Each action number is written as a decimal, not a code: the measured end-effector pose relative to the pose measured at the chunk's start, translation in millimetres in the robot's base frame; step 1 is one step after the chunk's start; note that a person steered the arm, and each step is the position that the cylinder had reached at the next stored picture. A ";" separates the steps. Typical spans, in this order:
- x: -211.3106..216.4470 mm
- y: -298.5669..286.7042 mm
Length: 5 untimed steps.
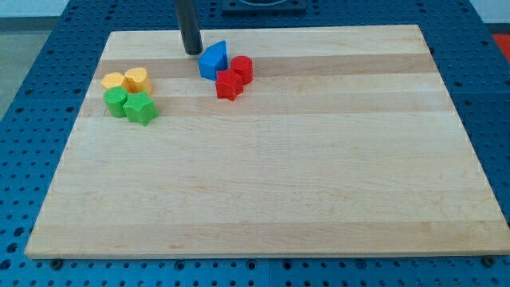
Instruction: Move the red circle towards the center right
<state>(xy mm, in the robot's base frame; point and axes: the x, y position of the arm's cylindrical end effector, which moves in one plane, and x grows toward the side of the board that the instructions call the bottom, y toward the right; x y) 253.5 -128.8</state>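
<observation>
The red circle, a short red cylinder, sits near the view's top centre of the wooden board. A red star-shaped block touches it at its lower left. A blue block stands just left of the red circle, touching it. My tip is at the view's top, just left of the blue block and apart from the red circle.
At the view's left, a yellow block and a yellow heart-like block sit above a green block and a green star-shaped block. A blue perforated table surrounds the board.
</observation>
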 end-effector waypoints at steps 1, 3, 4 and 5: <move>18.2 13.9; 58.1 102.1; 59.4 132.4; 59.4 137.5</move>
<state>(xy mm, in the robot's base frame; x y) 312.9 8.8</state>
